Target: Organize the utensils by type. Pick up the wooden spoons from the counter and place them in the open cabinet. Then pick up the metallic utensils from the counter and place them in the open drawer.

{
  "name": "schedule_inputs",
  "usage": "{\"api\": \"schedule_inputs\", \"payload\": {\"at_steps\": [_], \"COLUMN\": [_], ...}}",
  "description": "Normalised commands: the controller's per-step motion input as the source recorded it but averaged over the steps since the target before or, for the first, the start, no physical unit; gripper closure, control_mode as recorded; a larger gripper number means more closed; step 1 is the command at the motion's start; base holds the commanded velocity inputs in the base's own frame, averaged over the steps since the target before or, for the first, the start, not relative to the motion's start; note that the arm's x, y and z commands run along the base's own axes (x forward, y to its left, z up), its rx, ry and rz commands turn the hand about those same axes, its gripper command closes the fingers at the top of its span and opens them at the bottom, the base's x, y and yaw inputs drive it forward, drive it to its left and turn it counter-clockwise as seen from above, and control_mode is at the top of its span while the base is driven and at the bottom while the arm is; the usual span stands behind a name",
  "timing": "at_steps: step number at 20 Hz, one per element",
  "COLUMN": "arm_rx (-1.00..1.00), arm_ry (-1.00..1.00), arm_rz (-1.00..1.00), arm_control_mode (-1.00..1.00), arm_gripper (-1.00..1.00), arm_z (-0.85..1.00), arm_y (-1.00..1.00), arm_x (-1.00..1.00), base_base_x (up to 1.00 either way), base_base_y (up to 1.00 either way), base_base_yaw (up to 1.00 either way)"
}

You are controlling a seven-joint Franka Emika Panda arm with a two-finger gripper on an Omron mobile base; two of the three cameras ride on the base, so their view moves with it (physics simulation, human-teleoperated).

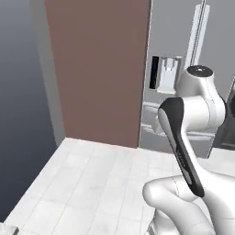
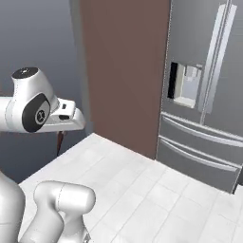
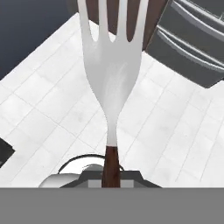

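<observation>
From the camera on my hand I see what neither base camera gives me: a silver fork (image 3: pixel 111 74) standing straight up out of my jaws (image 3: pixel 111 178), its tines running off the top of the picture and its neck narrowing down into a dark reddish-brown handle. My jaws are closed nearly all the way on that handle, and the fork is held clear above the white tiled floor (image 3: pixel 52 109), which lies well beneath it. At the top right of that view sit the grey lower drawers of the refrigerator (image 3: pixel 192 48).

The left base view shows my white arm (image 1: pixel 193 119) folded up from the lower right, elbow high and the dark-striped link slanting down. The stainless refrigerator (image 1: pixel 183 55) with its water dispenser stands behind it, and a tall reddish-brown panel (image 1: pixel 98 69) is just to its left.

The right base view shows my upper arm reaching across from the left edge, with my wrist (image 2: pixel 64 116) level and pointing right. Below it a thin dark reddish strip (image 2: pixel 60 141) hangs down; I cannot tell whether that is the fork's handle.
</observation>
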Motion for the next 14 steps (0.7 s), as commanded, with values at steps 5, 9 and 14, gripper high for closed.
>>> {"api": "schedule_inputs", "payload": {"at_steps": [5,9,14], "arm_rx": [0.00,0.00,0.00], "arm_ry": [0.00,0.00,0.00], "arm_rz": [0.00,0.00,0.00], "arm_control_mode": [1.00,1.00,1.00], "arm_gripper": [1.00,1.00,1.00], "arm_z": [0.00,0.00,0.00], "arm_y": [0.00,0.00,0.00], "arm_x": [0.00,0.00,0.00], "base_base_x": [0.00,0.00,0.10], "base_base_y": [-0.45,-0.48,-0.32], "base_base_yaw": [-0.82,-0.82,-0.70]}}
